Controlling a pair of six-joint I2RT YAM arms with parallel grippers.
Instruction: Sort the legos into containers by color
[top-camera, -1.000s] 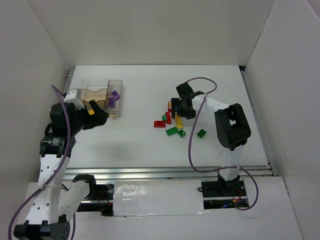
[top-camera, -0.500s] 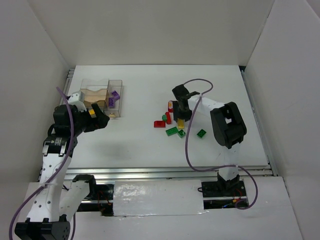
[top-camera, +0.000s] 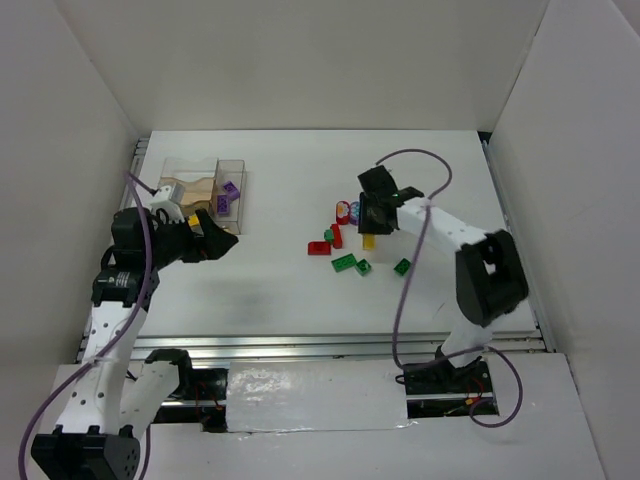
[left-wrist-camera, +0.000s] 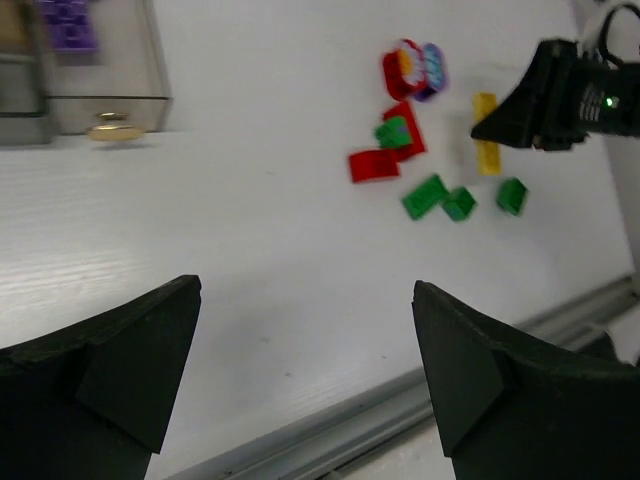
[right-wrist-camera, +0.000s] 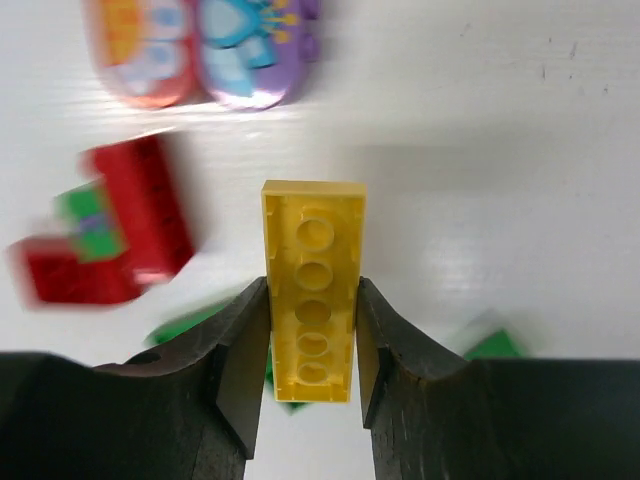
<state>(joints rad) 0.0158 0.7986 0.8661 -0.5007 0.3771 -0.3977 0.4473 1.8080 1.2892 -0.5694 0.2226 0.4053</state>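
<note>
We see the right gripper (right-wrist-camera: 311, 345) clamped on a yellow lego (right-wrist-camera: 312, 270) beside the scattered legos (top-camera: 343, 263); the left gripper (left-wrist-camera: 305, 380) (jaws spread wide, empty) hovers near the containers (top-camera: 200, 164), which hold purple legos (top-camera: 228, 195).

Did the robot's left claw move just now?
Yes. The left gripper moved right, along the clear box's front edge toward its right corner.

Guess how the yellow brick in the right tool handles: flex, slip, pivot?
Likely rigid: the yellow brick shows straight edges under the squeeze. The right tool pinches its smooth long sides near the middle, so it may pivot or slip.
</note>
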